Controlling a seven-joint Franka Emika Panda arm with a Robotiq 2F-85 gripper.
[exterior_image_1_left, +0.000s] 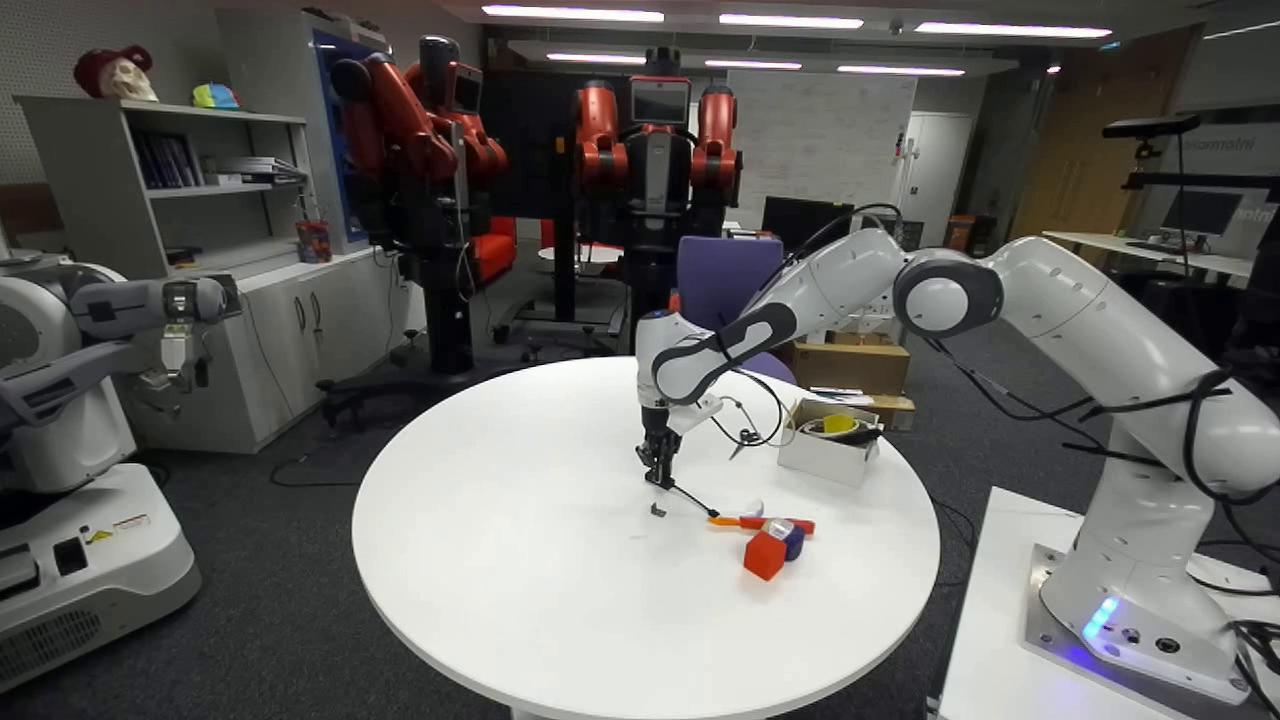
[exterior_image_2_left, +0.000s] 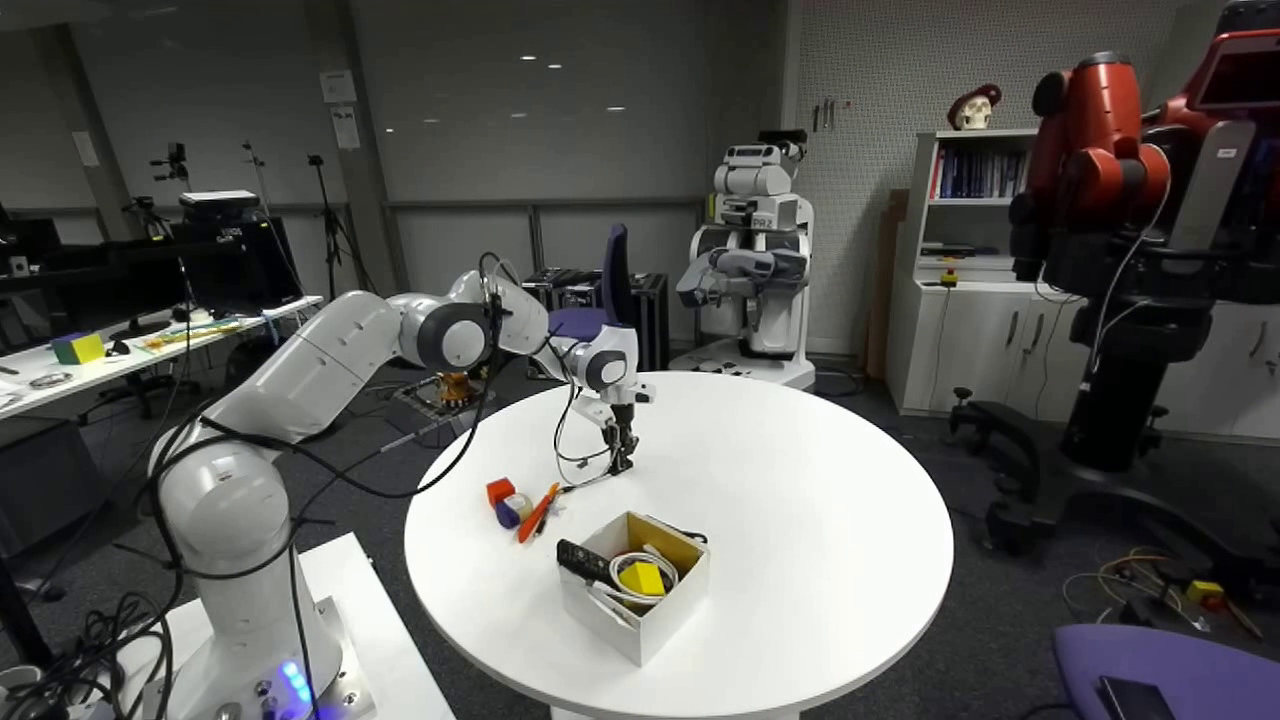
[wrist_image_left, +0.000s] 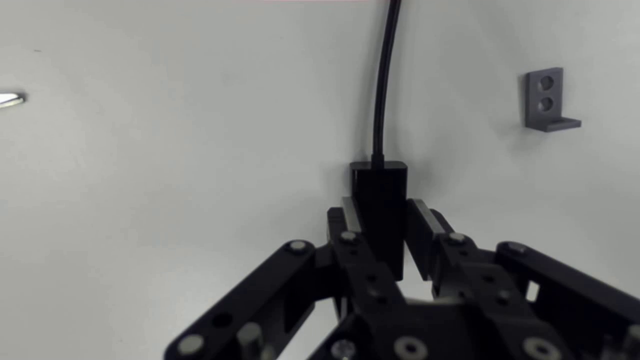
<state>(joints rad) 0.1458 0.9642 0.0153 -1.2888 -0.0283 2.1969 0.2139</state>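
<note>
Within the span of the black two-finger gripper (wrist_image_left: 381, 204) sits a flat rectangular black plastic case (wrist_image_left: 378, 182), low at the surface of a round white table (exterior_image_1_left: 480, 560). The jaws stand close along both its long sides; whether they press on it cannot be told. Leading away from the gripper, a thin black cable (wrist_image_left: 383, 85) leaves the case's far end. Ahead of the gripper, on the right of the wrist view, is a small grey L-shaped bracket (wrist_image_left: 544, 95) with two round holes. Near the gripper, around the cable's far end, lie an orange-red tool (exterior_image_2_left: 538, 514), a red block (exterior_image_2_left: 500, 490) and a small blue-and-pale object (exterior_image_2_left: 514, 510). Farther from the gripper stands an open white cardboard box (exterior_image_2_left: 675, 608) holding a yellow block (exterior_image_2_left: 641, 578) and a black remote control (exterior_image_2_left: 582, 560).
</note>
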